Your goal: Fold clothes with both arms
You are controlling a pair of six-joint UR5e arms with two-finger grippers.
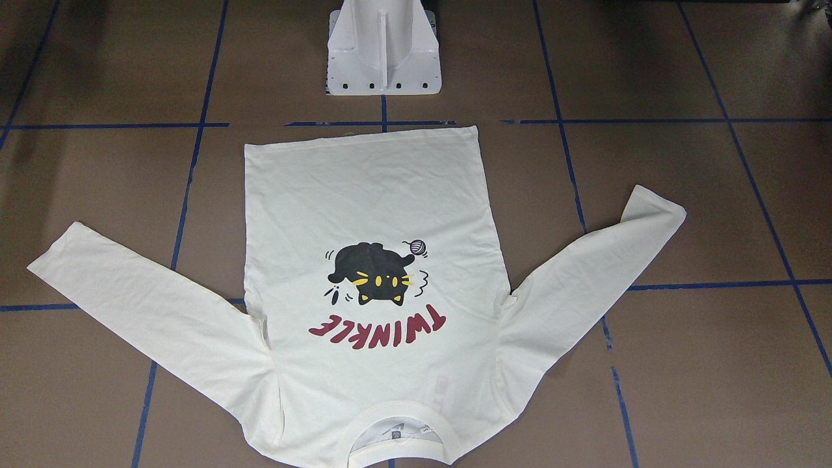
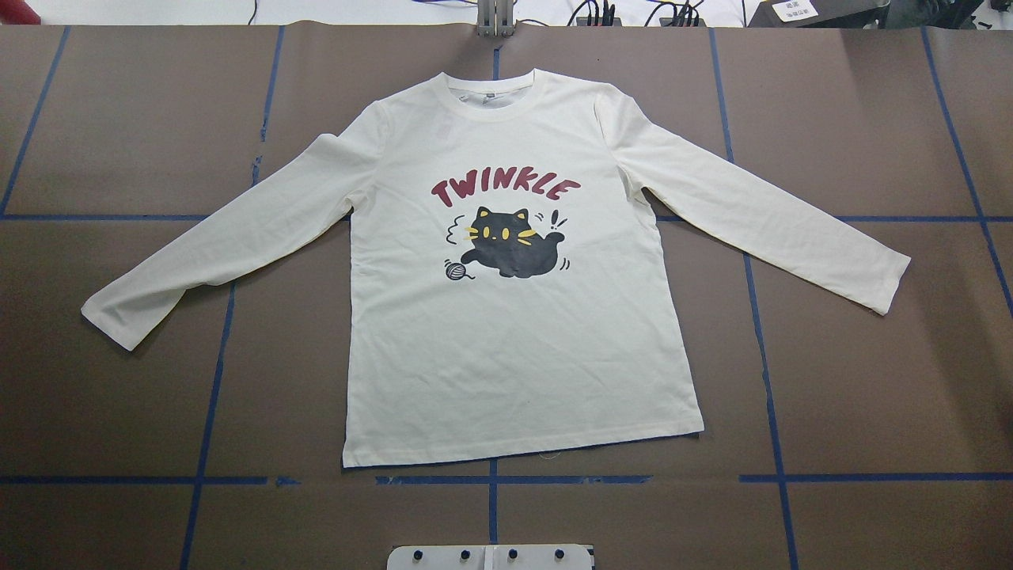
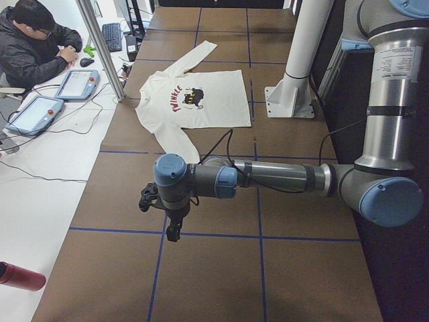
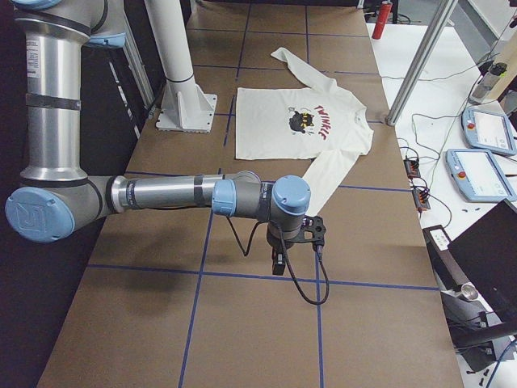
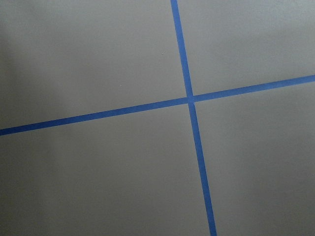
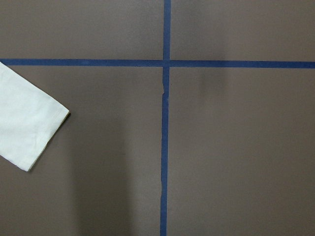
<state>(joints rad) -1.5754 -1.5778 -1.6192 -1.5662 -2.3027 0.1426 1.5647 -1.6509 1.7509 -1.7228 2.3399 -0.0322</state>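
White pedestal (image 1: 383, 52) stands near the hem of the flat cream-white long-sleeved cat-print T-shirt (image 2: 514, 356). The black left gripper (image 3: 173, 228) and black right gripper (image 4: 278, 260) hover well apart from it; I cannot tell how wide either is.

Brown tabletop (image 2: 119, 396) gridded with blue tape (image 2: 119, 480); across from the white pedestal (image 1: 383, 58) there's a white desk (image 3: 53, 194) with two pendants (image 3: 76, 84), a keyboard (image 3: 112, 37), and someone (image 3: 30, 47) sitting at it.

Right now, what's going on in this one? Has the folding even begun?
Nothing is being handled. The cream T-shirt lies flat and print-up on the table, both sleeves spread outward, with no fold made. The left gripper and right gripper hang over bare table beyond either side of the shirt, touching nothing. Whether they are open cannot be told from these views. The right wrist camera catches only one sleeve cuff.
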